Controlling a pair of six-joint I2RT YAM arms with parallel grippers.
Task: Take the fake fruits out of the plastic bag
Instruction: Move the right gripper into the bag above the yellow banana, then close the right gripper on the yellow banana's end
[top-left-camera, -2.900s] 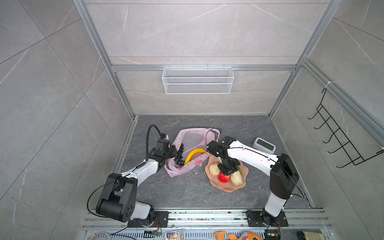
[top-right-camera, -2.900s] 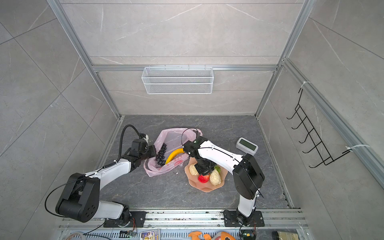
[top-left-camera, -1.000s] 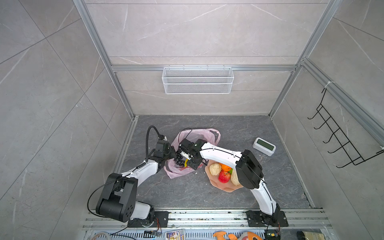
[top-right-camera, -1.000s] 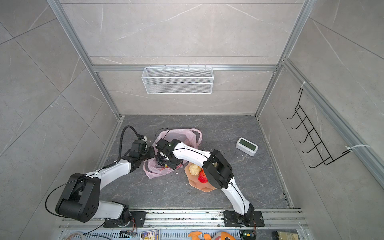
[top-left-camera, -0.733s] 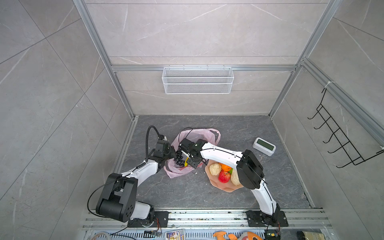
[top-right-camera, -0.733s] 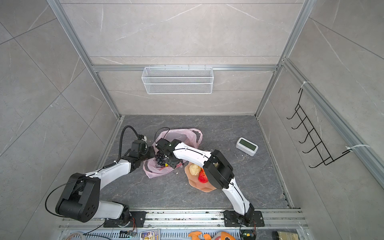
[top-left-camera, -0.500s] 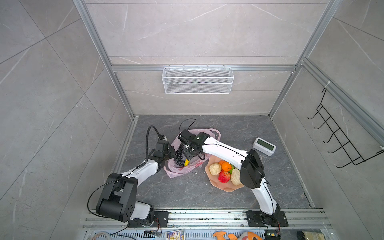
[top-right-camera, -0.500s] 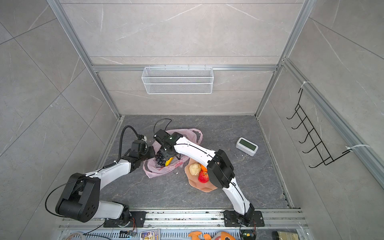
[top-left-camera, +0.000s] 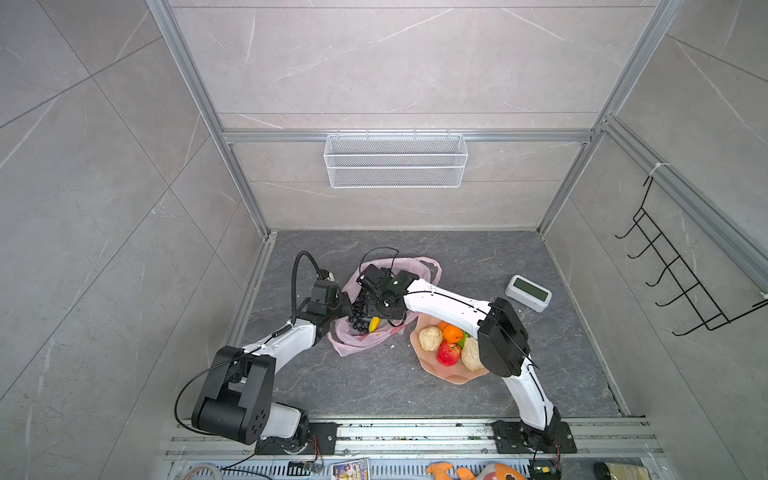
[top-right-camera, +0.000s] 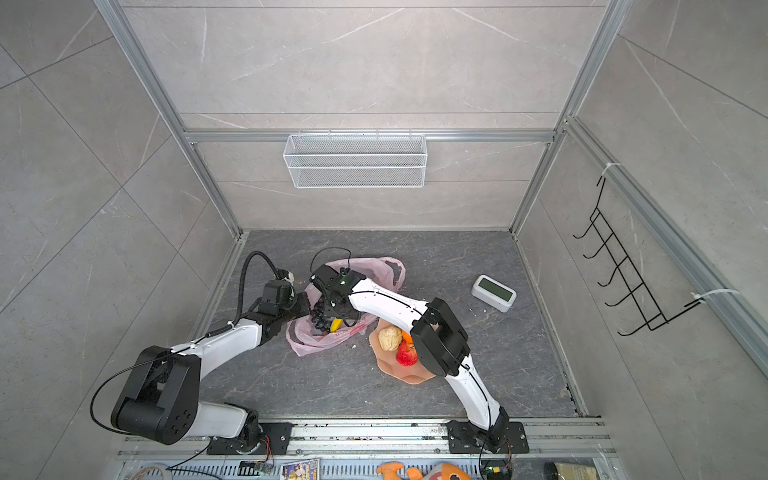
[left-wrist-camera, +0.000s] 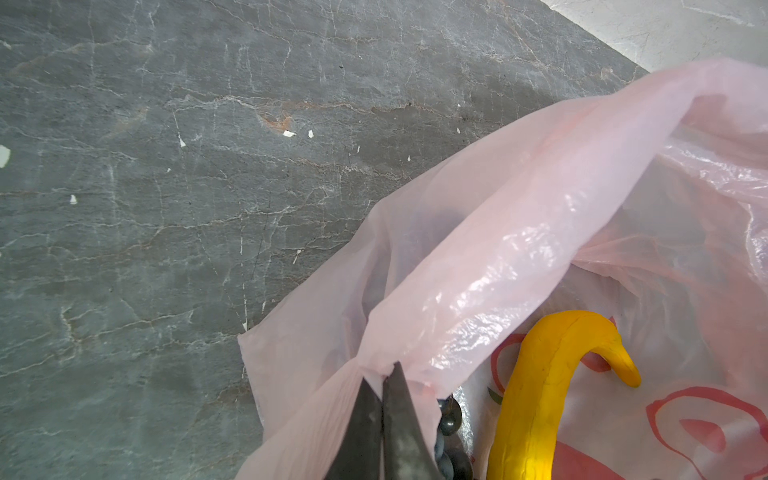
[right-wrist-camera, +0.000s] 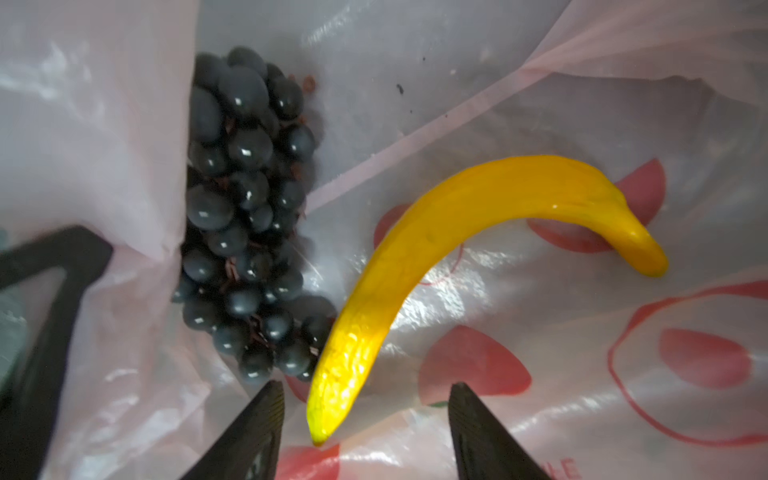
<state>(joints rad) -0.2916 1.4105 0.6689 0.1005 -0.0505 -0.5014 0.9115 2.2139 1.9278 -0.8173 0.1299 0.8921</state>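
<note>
R gripper (right-wrist-camera: 365, 388) jaws parted, banana (right-wrist-camera: 457, 216) tip between them, gap each side. Just ahead of one finger, grapes (right-wrist-camera: 245, 208) crowd in w/ bag (right-wrist-camera: 104, 124) wall sagging beside them. Other side is free bag floor.

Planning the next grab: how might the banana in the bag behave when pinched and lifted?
The banana is likely stiff: its curve looks moulded. Its glossy skin may slip. Curved, it could pivot on the slick plastic bag.

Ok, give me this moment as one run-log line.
left pincer: shut on bag | right pincer: open, banana end between jaws | in bag: banana, grapes | dish: apple, orange
</note>
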